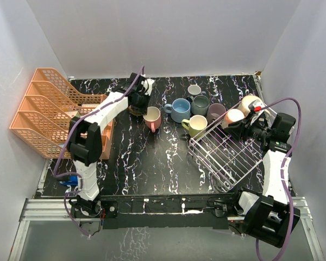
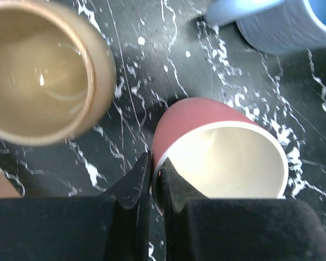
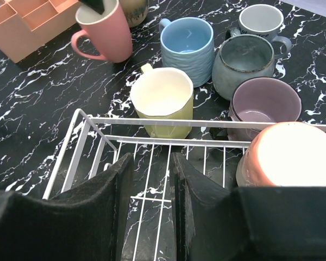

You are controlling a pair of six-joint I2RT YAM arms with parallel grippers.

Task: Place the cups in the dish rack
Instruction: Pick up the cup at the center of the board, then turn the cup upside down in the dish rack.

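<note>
Left gripper [image 2: 155, 163] is reaching out to the middle-left part of the desk [image 1: 136, 157], and its jaws are squeezing all the way down on the rim of the pink mug [image 2: 223, 152] — one finger inside the wall, one outside. The mug is held tilted just above the desk, with the tan mug [image 2: 38, 70] just to its left and the blue mug [image 1: 180, 110] to its right. Right gripper [image 3: 152, 160] is hovering over the white dish rack [image 1: 226, 154] on the right side, jaws sitting partly open and gripping nothing — just wire showing through the gap. A peach mug [image 3: 293, 155] is sitting at the rack's far end. The pale yellow mug [image 3: 163, 103], grey-teal mug [image 3: 244, 60], mauve mug [image 3: 263, 103] and small grey mug [image 3: 261, 20] are standing on the desk just beyond the rack.
</note>
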